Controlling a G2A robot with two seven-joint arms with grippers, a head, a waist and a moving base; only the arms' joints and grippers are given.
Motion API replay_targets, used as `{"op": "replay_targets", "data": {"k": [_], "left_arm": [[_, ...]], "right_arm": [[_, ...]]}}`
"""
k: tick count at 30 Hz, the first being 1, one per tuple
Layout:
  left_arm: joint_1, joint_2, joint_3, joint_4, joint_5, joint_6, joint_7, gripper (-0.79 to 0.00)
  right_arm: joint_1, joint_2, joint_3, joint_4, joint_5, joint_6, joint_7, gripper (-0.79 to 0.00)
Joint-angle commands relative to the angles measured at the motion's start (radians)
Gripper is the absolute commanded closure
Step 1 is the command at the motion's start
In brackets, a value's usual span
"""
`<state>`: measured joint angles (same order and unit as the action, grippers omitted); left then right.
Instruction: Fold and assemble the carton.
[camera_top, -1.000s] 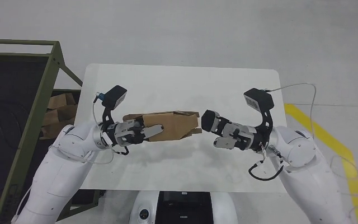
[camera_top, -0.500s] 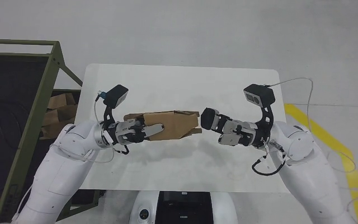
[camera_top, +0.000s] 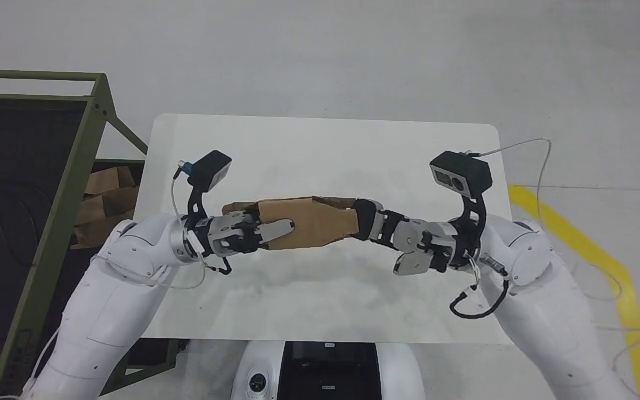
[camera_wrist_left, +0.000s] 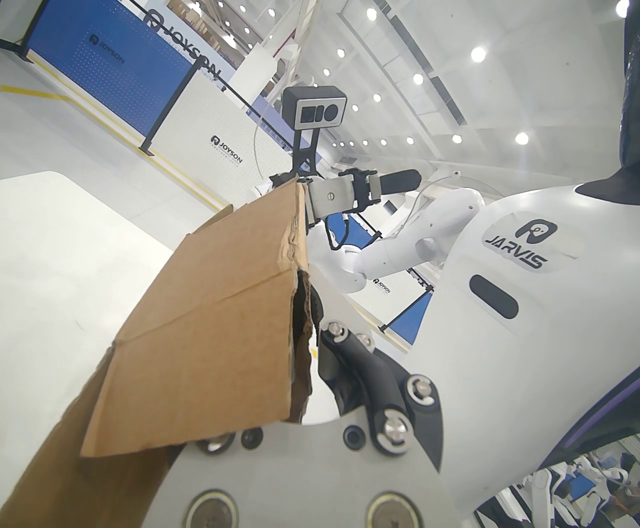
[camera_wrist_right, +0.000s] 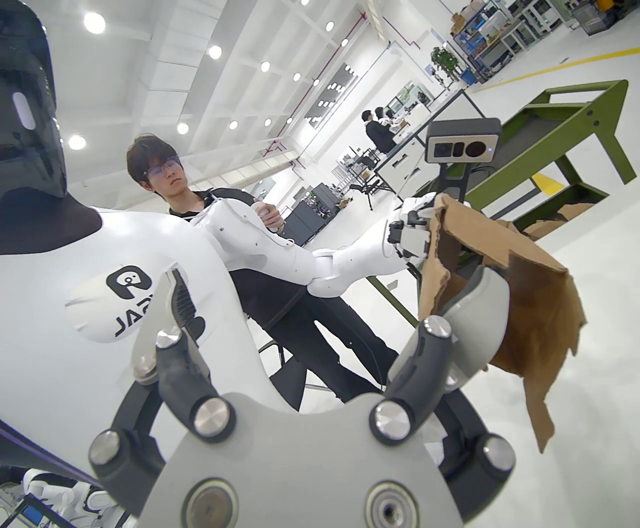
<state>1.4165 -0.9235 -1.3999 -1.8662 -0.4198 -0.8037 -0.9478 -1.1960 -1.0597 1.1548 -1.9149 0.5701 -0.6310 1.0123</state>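
My right gripper (camera_top: 385, 238) has slid up to the carton (camera_top: 315, 222), fingers spread wide, one at its open end. The left gripper (camera_top: 262, 232) clamps the other end, over the middle of the desk (camera_top: 300, 160).

- The carton (camera_top: 305, 222) was held above the middle of the desk (camera_top: 320, 150), between the two arms.
- The left tool (camera_top: 268, 233) clasped its left end.
- The right tool (camera_top: 385, 238) met its right end with one finger.
- A rack (camera_top: 60, 120) stood left of the desk, with cardboard pieces (camera_top: 105, 200) in it.
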Motion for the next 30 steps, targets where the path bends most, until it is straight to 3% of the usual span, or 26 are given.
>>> {"op": "replay_targets", "data": {"k": [1,8,18,30], "left_arm": [[0.000,0.000,-0.001,0.002,0.002,0.003,0.003,0.000],[-0.003,-0.001,0.006,0.000,0.014,0.015,0.012,0.000],[-0.009,-0.002,0.022,0.001,0.024,0.025,0.017,0.000],[-0.009,-0.002,0.031,-0.002,0.020,0.031,0.007,0.000]], "right_arm": [[0.005,-0.001,-0.004,0.001,0.032,-0.012,0.019,-0.785],[0.020,-0.005,-0.020,-0.011,0.069,-0.023,0.054,-0.785],[0.069,-0.023,-0.095,-0.048,-0.012,0.001,0.026,-0.785],[0.097,-0.043,-0.141,-0.090,-0.396,0.107,-0.186,-0.785]]}}
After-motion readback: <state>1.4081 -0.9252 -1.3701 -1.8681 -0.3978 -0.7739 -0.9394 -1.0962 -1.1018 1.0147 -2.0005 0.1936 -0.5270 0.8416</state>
